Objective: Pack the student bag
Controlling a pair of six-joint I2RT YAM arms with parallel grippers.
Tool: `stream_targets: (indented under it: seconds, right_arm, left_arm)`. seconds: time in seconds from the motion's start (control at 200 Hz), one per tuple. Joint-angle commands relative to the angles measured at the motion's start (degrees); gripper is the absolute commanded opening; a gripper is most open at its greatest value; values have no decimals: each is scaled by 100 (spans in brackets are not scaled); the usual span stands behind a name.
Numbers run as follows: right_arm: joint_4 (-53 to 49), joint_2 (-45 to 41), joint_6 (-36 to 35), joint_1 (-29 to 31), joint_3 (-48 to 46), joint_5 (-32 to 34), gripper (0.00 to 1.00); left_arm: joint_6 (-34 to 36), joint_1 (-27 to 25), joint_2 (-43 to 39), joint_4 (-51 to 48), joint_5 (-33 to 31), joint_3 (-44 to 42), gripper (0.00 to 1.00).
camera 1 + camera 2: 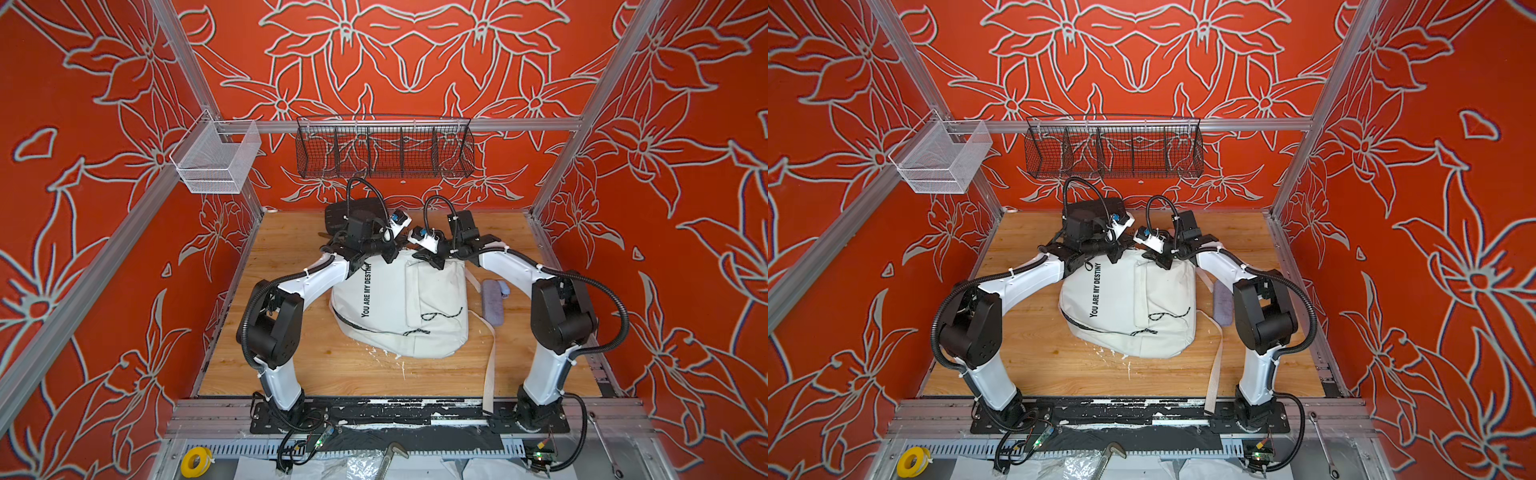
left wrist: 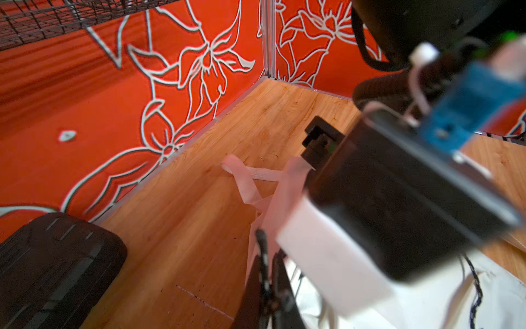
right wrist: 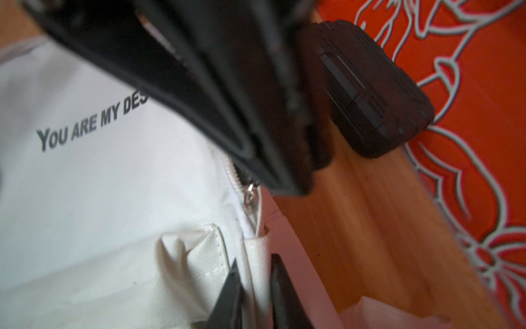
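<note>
Left gripper (image 1: 388, 254) first: finds it at the far-left corner of the student bag (image 1: 399, 307), pinched shut on what looks like a black-and-white zip pull (image 2: 262, 250), black ribbed case (image 1: 334, 216) just beyond that corner. Finds the bag itself flat on the wooden table (image 1: 291, 365), long axis running left to right, far side under both claws; reads as soft white canvas, slack and creased, black lettering across it, a dark slit (image 1: 348, 323) curving down its left flank. Puts the right gripper (image 3: 255, 262) at the bag's far-right corner, clamped on a stitched fabric edge beside the silver zip slider (image 3: 250, 196). Judges the left claw nearer the slider, so probably a pull along the zip track against that anchor. Spots a grey fuzzy pouch (image 1: 492, 303) just right of the bag.
</note>
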Motion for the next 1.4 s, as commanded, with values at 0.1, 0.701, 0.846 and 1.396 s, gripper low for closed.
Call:
stream_targets:
  seconds: [0.1, 0.701, 0.846, 1.396]
  right_arm:
    - [-327, -150, -347, 12, 34, -64, 0]
    - [-44, -802, 15, -537, -524, -603, 0]
    - [-235, -871, -85, -676, -575, -556, 0]
    - [-963, -858, 58, -522, -70, -1238, 36]
  left_arm:
    - [175, 19, -446, 95, -431, -98, 0]
    - [-193, 1035, -930, -140, -1039, -1012, 0]
    - [-108, 1127, -1150, -220, -1104, -1085, 0]
    - [526, 484, -1405, -1073, 201, 22, 0]
